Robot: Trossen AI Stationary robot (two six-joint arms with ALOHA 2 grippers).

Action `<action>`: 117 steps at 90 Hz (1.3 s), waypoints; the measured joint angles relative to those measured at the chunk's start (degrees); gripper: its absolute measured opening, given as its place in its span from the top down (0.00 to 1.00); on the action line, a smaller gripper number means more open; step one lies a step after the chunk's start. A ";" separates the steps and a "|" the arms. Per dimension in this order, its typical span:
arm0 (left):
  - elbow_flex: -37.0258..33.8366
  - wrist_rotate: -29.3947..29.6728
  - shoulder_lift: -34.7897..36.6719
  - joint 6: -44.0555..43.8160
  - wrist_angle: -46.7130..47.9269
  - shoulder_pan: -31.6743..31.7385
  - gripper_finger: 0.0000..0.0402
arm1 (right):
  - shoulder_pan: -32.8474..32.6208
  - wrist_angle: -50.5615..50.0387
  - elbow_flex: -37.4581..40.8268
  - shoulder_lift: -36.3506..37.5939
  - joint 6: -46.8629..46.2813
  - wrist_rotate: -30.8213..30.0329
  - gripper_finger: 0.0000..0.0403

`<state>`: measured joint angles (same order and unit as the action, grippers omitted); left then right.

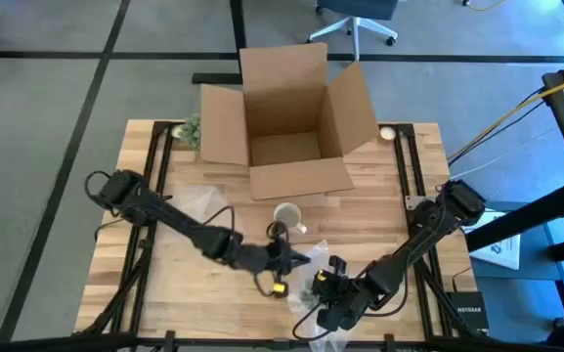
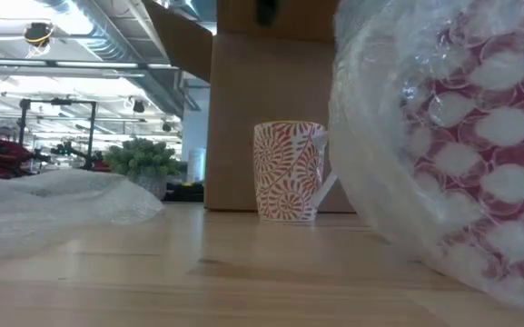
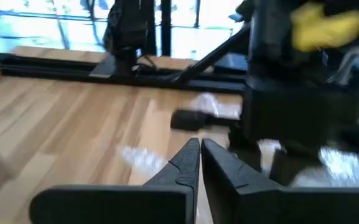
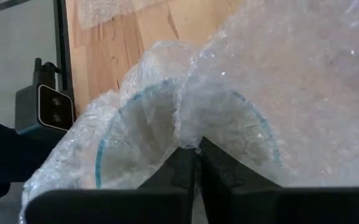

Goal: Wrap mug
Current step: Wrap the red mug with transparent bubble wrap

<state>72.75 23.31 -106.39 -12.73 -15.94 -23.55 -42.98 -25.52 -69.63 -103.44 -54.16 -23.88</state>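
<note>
So the right gripper is down at the near edge of the table, fingers pressed together and pinching a fold of bubble wrap. My guess is it's hanging on so the sheet doesn't spring open. There's a mug already bundled inside that wrap, you can see the red pattern through the bubbles in the low view, right up by the camera. The left gripper sits mid-table just beside it, fingers together with nothing between them, probably just waiting to help tuck. A second mug stands upright and bare in front of the open cardboard box, near the table's middle: white with red swirly fan shapes all over, handle off to one side. Another loose sheet lies on the left of the table.
</note>
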 joint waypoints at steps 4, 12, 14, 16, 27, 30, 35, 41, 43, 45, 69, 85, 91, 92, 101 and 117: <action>0.00 -1.18 -1.01 -1.06 0.46 0.68 1.00 | 0.00 0.00 0.00 0.00 0.31 -0.03 1.00; -0.07 -3.18 -2.86 -3.52 1.45 1.00 1.00 | 0.00 0.01 0.00 -0.02 0.67 -0.11 1.00; -0.07 -3.37 -3.07 -3.79 1.46 0.80 1.00 | 0.00 -0.02 0.00 -0.02 0.67 -0.11 1.00; -0.09 -3.46 -3.11 -3.90 1.42 0.53 1.00 | 0.00 -0.02 0.00 -0.02 0.68 -0.11 1.00; -0.04 -3.98 -3.12 -5.77 1.15 -1.77 1.00 | 0.00 -0.04 0.00 -0.02 0.84 -0.36 1.00; -0.04 -4.19 -3.13 -6.55 1.46 -2.44 1.00 | 0.00 -0.04 0.00 -0.03 1.04 -0.44 1.00; -0.04 -4.26 -3.25 -7.64 1.82 -3.54 1.00 | 0.00 -0.02 0.00 -0.04 1.59 -0.54 1.00; 0.00 -3.68 -3.92 -8.25 1.41 -4.53 1.00 | 0.00 -0.04 0.00 -0.07 1.90 -0.57 1.00; 0.00 -3.25 -4.18 -8.31 1.59 -4.83 1.00 | 0.00 -0.01 0.00 -0.07 1.93 -0.55 1.00; 0.00 -2.89 -4.65 -8.33 1.72 -5.10 1.00 | 0.00 0.00 0.00 -0.07 1.93 -0.54 1.00; 0.02 -2.59 -10.22 -10.61 -3.68 -5.49 1.00 | 1.81 -0.59 -1.09 0.72 1.97 4.31 1.00; 0.11 -3.17 -10.53 -10.99 -3.74 -4.85 1.00 | 3.22 -0.58 -1.53 0.87 2.89 7.35 1.00; 0.11 -3.04 -10.57 -10.83 -3.71 -4.85 1.00 | 3.70 -0.76 -1.56 1.67 3.69 8.57 1.00; 0.11 -3.03 -10.58 -10.83 -3.69 -4.85 1.00 | 3.72 -0.92 -1.68 1.79 3.74 8.88 1.00; 0.11 -2.99 -10.62 -10.71 -3.65 -4.92 1.00 | 3.78 -2.15 -3.64 3.44 4.58 11.59 1.00; 0.11 -2.95 -10.65 -10.69 -3.57 -4.93 1.00 | 3.33 -13.49 -8.81 7.57 4.59 12.90 0.89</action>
<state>72.86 20.35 -117.04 -23.42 -19.51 -28.48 -39.65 -39.01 -78.44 -95.87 -49.57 -10.97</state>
